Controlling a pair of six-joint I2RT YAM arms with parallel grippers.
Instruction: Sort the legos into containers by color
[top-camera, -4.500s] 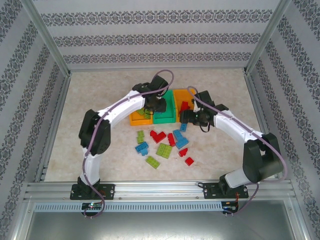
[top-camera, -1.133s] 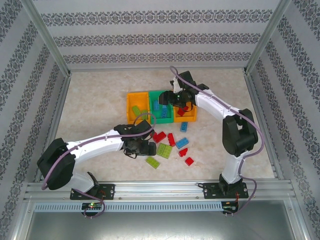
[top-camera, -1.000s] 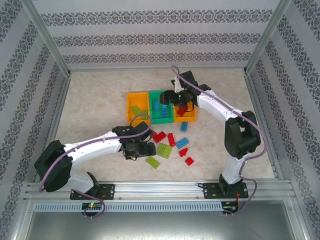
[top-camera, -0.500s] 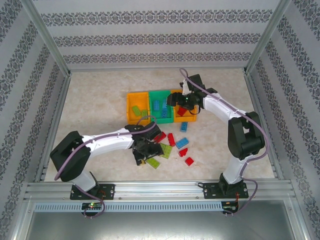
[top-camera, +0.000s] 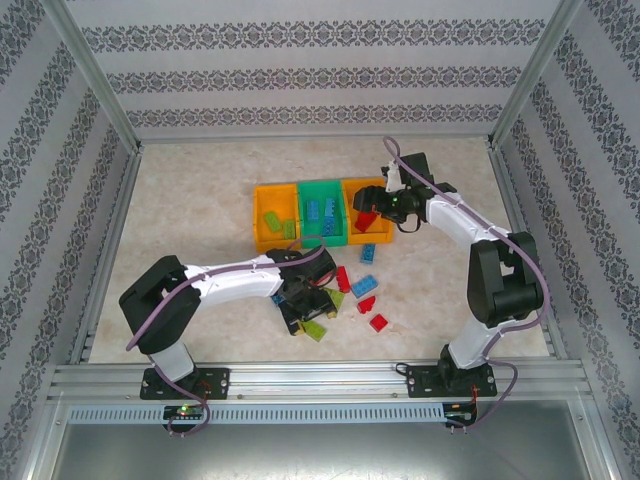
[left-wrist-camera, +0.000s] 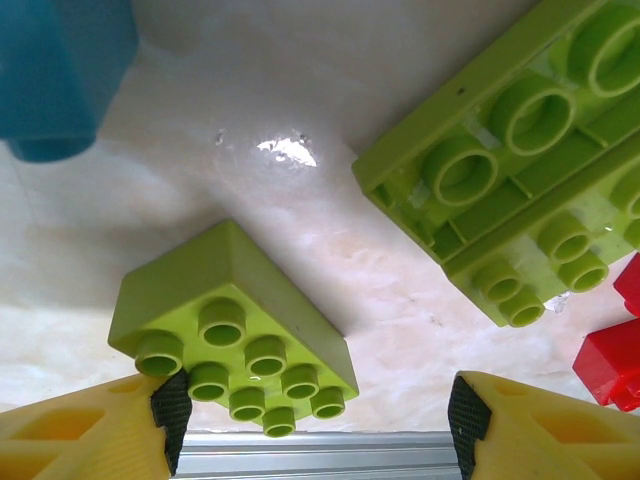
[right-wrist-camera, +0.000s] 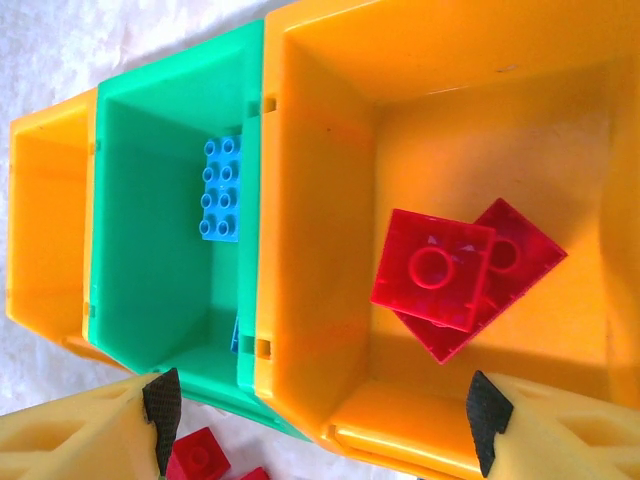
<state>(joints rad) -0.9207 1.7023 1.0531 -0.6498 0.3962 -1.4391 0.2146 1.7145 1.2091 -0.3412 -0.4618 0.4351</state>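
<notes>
My left gripper (top-camera: 305, 312) hangs low over the loose legos, jaws open around a small light green brick (left-wrist-camera: 240, 345). Its left pad (left-wrist-camera: 170, 410) touches the brick; the right pad (left-wrist-camera: 468, 420) stands well apart from it. A larger light green brick (left-wrist-camera: 510, 170) lies beside it. The containers stand in a row: left orange bin (top-camera: 262, 215) with green bricks, green bin (right-wrist-camera: 150, 250) with blue bricks (right-wrist-camera: 220, 188), right orange bin (right-wrist-camera: 330, 200) with two red bricks (right-wrist-camera: 435, 270). My right gripper (top-camera: 378, 208) is open and empty above the right orange bin.
Red bricks (top-camera: 378, 322) and blue bricks (top-camera: 364, 285) lie scattered on the table in front of the bins. Another blue brick (left-wrist-camera: 60, 70) and a red one (left-wrist-camera: 615, 355) sit near my left fingers. An aluminium rail (top-camera: 320, 378) runs along the near edge.
My left arm swung right and lower onto the green bricks, and its jaws widened around the small one. My right gripper moved right, from over the green bin to over the right orange bin.
</notes>
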